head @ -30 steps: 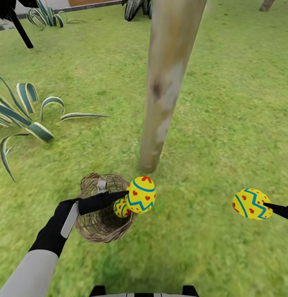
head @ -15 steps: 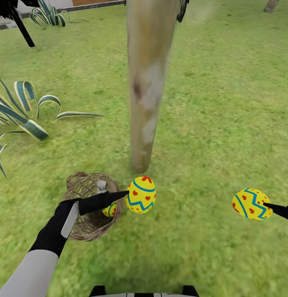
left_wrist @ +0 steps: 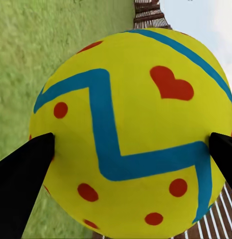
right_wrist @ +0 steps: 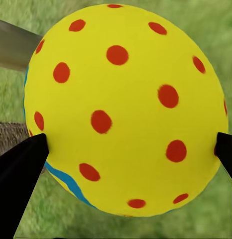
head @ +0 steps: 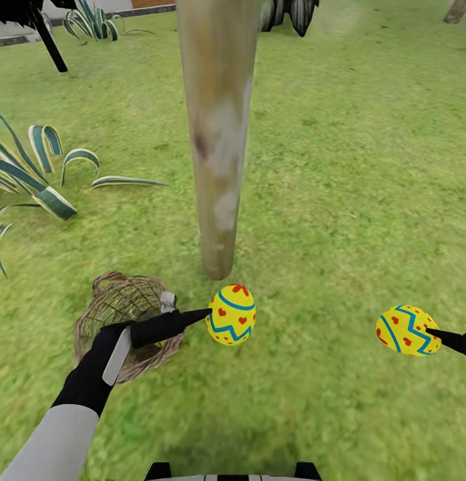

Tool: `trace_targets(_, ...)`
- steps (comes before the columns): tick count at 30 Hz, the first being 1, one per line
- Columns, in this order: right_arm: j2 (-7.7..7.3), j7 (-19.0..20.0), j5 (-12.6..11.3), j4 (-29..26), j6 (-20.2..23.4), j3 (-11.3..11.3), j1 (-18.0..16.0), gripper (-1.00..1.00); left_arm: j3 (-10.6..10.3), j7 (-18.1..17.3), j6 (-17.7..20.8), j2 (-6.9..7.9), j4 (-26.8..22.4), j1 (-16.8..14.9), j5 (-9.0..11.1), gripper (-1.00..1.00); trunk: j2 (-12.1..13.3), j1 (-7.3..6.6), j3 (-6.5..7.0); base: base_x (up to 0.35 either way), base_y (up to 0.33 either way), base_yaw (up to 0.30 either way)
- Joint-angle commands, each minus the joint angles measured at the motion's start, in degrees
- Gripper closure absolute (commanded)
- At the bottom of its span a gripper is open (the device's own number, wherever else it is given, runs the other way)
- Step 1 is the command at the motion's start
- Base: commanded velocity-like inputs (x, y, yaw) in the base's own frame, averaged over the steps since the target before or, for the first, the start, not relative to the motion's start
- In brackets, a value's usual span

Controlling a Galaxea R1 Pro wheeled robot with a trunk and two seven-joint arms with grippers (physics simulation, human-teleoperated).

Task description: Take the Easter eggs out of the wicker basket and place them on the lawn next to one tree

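A striped-leaved green plant (head: 39,180) is seen at the left edge. The round brown woven wicker basket (head: 116,314) sits on the mottled green lawn (head: 366,167); its contents cannot be told. The left gripper (head: 207,312) has its jaws clamped on a yellow egg with blue zigzag and red hearts (head: 231,314), held just beside the base of the pale grey-tan tree trunk (head: 216,133). Open grass lies between it and the right gripper (head: 430,331), whose jaws are closed on a second yellow zigzag egg (head: 400,330).
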Motion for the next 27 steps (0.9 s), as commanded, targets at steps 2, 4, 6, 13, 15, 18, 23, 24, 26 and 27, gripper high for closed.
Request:
trace_targets(2,-0.03,0.0,-0.6,0.0,0.5,0.4,0.0,1.00,0.0,-0.1,0.4,0.00,0.0,0.0,0.1,1.00,0.0,0.00,-0.03,0.000,-0.312,0.290)
trace_targets(4,-0.03,0.0,-0.6,0.0,0.5,0.4,0.0,1.00,0.0,0.5,0.4,0.00,0.0,0.0,0.1,1.00,0.0,0.00,-0.03,0.000,-0.312,0.291)
trace_targets(6,-0.03,0.0,-0.6,0.0,0.5,0.4,0.0,1.00,0.0,1.1,0.4,0.00,0.0,0.0,0.1,1.00,0.0,0.00,-0.03,0.000,-0.312,0.291)
trace_targets(13,-0.03,0.0,-0.6,0.0,0.5,0.4,0.0,1.00,-0.1,1.3,0.4,-0.06,0.0,0.0,0.1,1.00,0.0,0.00,-0.03,0.000,-0.312,0.285)
trace_targets(15,-0.03,-0.1,-0.6,0.0,0.5,0.4,0.0,1.00,-0.1,3.3,0.4,-1.06,0.0,0.0,0.1,1.00,0.0,0.00,-0.03,0.000,-0.313,0.285)
trace_targets(18,-0.03,-0.1,-0.6,0.0,0.5,0.4,0.0,1.00,0.0,5.6,0.0,-1.56,0.0,-0.1,0.3,1.00,0.0,0.00,-0.03,0.000,-0.315,0.286)
trace_targets(23,-0.03,0.0,-0.6,0.0,0.5,0.4,0.0,1.00,0.0,6.2,-0.3,-1.66,0.1,0.0,0.1,1.00,0.0,0.00,-0.03,0.051,-0.315,0.190)
trace_targets(24,-0.03,0.0,-0.6,0.0,0.5,0.4,0.0,1.00,-0.1,7.2,-0.7,-1.88,0.5,0.0,0.1,1.00,0.0,0.00,-0.03,0.076,-0.315,0.021)
trace_targets(26,-0.03,0.0,-0.6,0.0,0.5,0.4,0.0,1.00,-0.2,12.6,-4.0,-3.85,3.6,0.0,0.1,1.00,0.0,0.00,-0.03,0.079,-0.315,0.006)
trace_targets(27,-0.03,0.0,-0.6,0.0,0.5,0.4,0.0,1.00,-0.3,15.7,-5.5,-5.75,4.4,0.0,0.0,1.00,0.0,0.00,-0.03,0.081,-0.315,0.001)
